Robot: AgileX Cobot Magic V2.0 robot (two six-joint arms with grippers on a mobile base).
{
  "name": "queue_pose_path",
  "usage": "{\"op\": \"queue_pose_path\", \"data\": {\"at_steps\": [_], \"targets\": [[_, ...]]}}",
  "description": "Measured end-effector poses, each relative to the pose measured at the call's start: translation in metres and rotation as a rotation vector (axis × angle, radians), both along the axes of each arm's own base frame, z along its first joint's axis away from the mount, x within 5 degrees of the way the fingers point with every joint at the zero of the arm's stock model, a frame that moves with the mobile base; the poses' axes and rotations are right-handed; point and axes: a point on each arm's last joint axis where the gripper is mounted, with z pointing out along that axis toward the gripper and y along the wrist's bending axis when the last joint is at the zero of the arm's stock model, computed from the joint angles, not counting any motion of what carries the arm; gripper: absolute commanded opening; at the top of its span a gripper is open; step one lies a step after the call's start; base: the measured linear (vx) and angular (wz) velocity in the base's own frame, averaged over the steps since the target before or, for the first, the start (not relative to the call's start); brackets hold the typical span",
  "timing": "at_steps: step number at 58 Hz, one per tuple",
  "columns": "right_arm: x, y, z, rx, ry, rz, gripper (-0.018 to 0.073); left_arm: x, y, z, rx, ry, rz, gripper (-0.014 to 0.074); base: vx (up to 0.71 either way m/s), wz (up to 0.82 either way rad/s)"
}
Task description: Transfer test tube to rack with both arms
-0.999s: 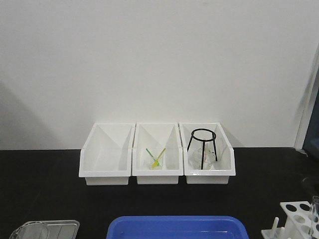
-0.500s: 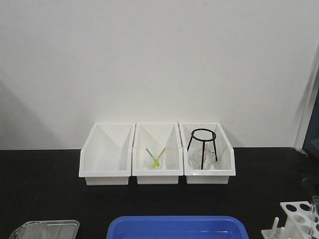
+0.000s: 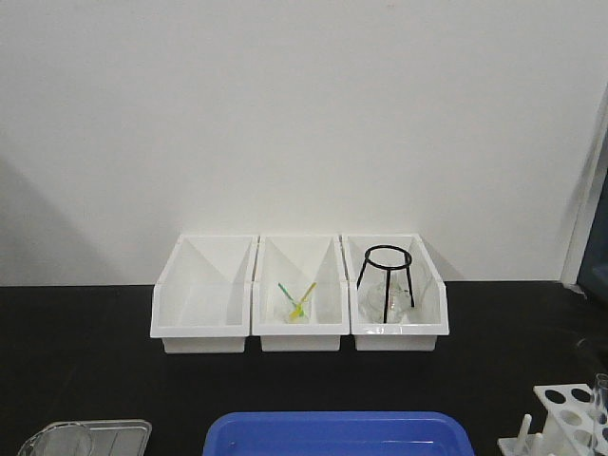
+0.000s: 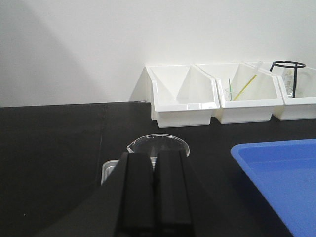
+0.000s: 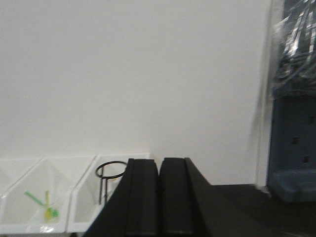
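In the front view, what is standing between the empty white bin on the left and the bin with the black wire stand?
In the front view, one more white bin stands between them, holding yellow and green sticks.

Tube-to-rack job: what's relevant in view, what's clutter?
Job:
rack
test tube, upright at the rack, cropped by the frame edge
left gripper, shut
right gripper, shut

Clutter:
three white bins
black ring stand
blue tray
beaker

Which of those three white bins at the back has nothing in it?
The leftmost bin. The middle bin holds green and yellow sticks; the right bin holds a black ring stand.
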Motion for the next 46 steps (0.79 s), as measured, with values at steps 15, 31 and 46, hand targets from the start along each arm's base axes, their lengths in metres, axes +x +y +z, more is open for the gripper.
{"op": "queue_pose_path", "data": {"at_steps": [15,31,46], "targets": [[-0.007,-0.019,-0.010,-0.076,0.126,-0.226,-0.0011,0.000,0.000,0.000,0.000,0.000,0.000,-0.0003,0.00,0.00],[-0.033,-0.013,-0.025,-0.186,0.183,-0.253,-0.0011,0.000,0.000,0.000,0.000,0.000,0.000,-0.0003,0.00,0.00],[-0.066,0.015,-0.067,-0.204,0.142,-0.066,-0.0011,0.000,0.000,0.000,0.000,0.000,0.000,-0.0003,0.00,0.00]]}}
